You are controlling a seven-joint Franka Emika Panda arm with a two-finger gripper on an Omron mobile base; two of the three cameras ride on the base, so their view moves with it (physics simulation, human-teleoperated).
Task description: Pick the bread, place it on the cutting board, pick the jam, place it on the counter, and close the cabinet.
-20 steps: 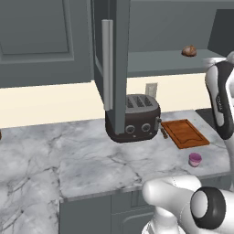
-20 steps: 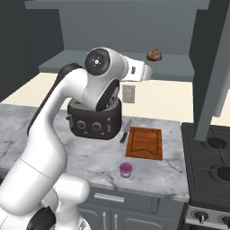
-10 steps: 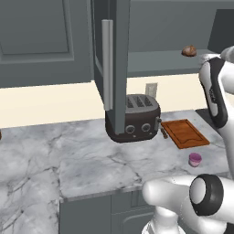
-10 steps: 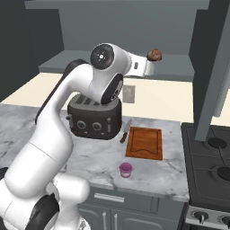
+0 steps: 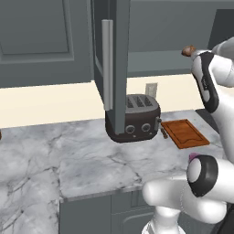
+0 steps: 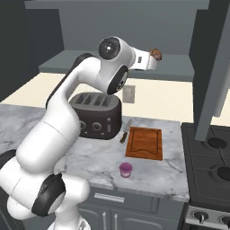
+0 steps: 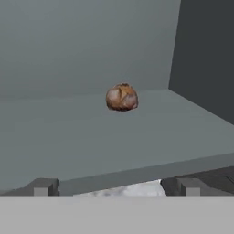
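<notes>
With its gripper (image 7: 114, 186) spread wide (nothing held), a shallow reach could nudge the small mottled brown bread lump (image 7: 122, 97) deeper along the grey cabinet shelf (image 7: 68, 137).

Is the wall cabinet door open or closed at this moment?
Open. The cabinet door swings out edge-on, exposing the shelf where the bread sits.

The bread (image 7: 122, 97), a small rounded lump mottled tan and dark brown, sat on the shelf of the open cabinet (image 5: 114, 55), back from its front edge. The cutting board (image 6: 144, 143), a flat reddish-brown wooden rectangle, lay on the marble counter (image 6: 90, 159) toward its right end. The pink-purple jam (image 6: 126, 170) stood upright near the counter's front edge, apart from the board.
</notes>
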